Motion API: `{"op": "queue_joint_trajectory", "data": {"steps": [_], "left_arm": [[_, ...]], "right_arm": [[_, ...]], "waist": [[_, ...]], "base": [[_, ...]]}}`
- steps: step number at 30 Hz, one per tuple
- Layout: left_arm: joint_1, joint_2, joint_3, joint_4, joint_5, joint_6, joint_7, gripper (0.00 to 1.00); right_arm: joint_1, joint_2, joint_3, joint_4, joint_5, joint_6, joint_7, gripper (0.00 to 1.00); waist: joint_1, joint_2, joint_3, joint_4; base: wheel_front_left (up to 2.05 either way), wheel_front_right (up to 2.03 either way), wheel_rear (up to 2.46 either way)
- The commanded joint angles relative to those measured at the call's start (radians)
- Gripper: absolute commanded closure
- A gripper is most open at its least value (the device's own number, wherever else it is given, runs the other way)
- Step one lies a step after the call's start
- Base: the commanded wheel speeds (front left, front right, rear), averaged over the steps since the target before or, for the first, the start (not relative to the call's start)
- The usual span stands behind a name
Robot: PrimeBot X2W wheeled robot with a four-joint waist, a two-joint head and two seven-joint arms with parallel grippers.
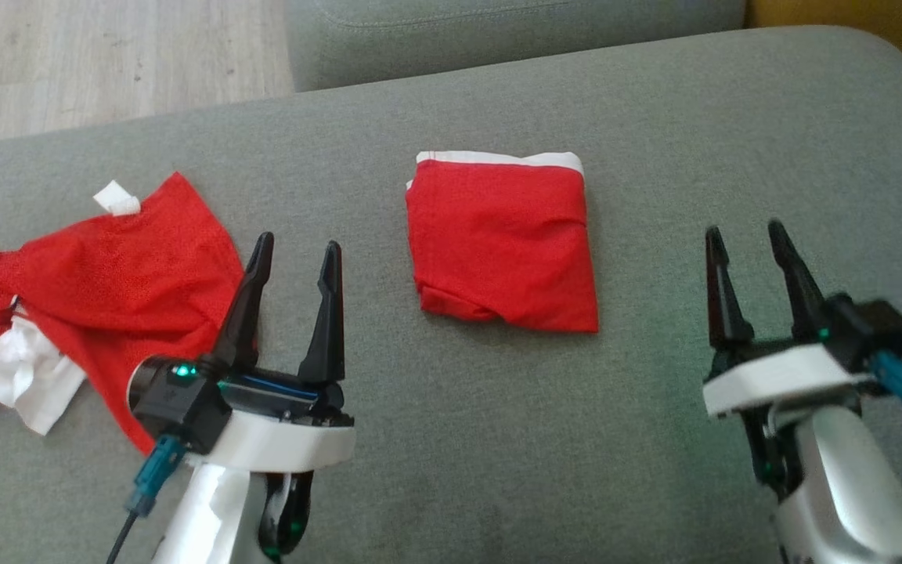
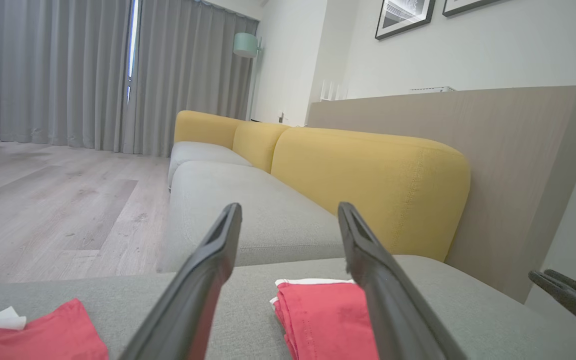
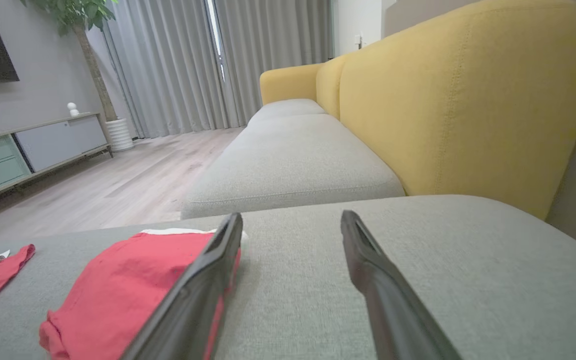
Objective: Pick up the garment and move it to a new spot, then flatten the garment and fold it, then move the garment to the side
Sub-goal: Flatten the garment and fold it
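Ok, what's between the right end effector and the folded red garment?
Nothing but bare grey sofa cushion. The head view shows that stretch between the right end effector and the folded red garment; the two are apart.

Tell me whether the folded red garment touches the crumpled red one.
Apart. The head view shows a strip of bare grey cushion between the folded garment and the crumpled garment.

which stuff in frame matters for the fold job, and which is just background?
Job: folded red garment; crumpled red-and-white garment; left gripper and right gripper, both open and empty.
Lying about: grey sofa seat; yellow backrest; curtains; wood floor.
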Motion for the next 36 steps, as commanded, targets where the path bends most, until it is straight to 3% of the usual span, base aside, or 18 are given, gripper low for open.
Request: {"op": "queue_joint_trajectory", "data": {"steps": [1,10,12,24,30,36], "left_arm": [[-0.014,0.003,0.033,-0.027,0.001,0.003,-0.005,0.0],[-0.025,0.003,0.015,-0.021,0.0,0.0,-0.005,0.0],[-0.037,0.003,0.007,-0.025,0.0,-0.001,-0.005,0.0],[-0.111,0.003,-0.062,-0.046,-0.017,0.002,-0.005,0.0],[-0.141,0.003,-0.095,-0.051,-0.025,0.012,-0.005,0.0],[-0.154,0.003,-0.104,-0.054,-0.032,0.023,-0.005,0.0]], "right_arm": [[0.012,0.021,-0.006,-0.065,-0.023,-0.001,-0.011,0.0],[0.053,0.038,-0.023,-0.139,-0.04,-0.001,-0.011,0.0],[0.039,0.038,-0.017,-0.137,-0.042,-0.001,-0.011,1.0],[-0.148,0.033,0.003,-0.011,-0.104,-0.001,0.038,1.0],[-0.271,0.011,-0.036,0.18,-0.133,-0.001,0.088,1.0],[-0.357,0.0,-0.072,0.392,-0.173,-0.001,0.121,1.0]], "waist": [[0.0,-0.0001,0.005,-0.004],[0.0,-0.0001,0.038,0.01],[0.0,-0.0001,0.055,0.024],[0.0,-0.0001,0.198,0.172],[0.0,-0.0001,0.247,0.242],[0.0,-0.0001,0.257,0.262]], "base": [[0.0,0.0,0.0],[0.0,0.0,0.0],[0.0,0.0,0.0],[0.0,0.0,0.0],[0.0,0.0,0.0],[0.0,0.0,0.0]]}}
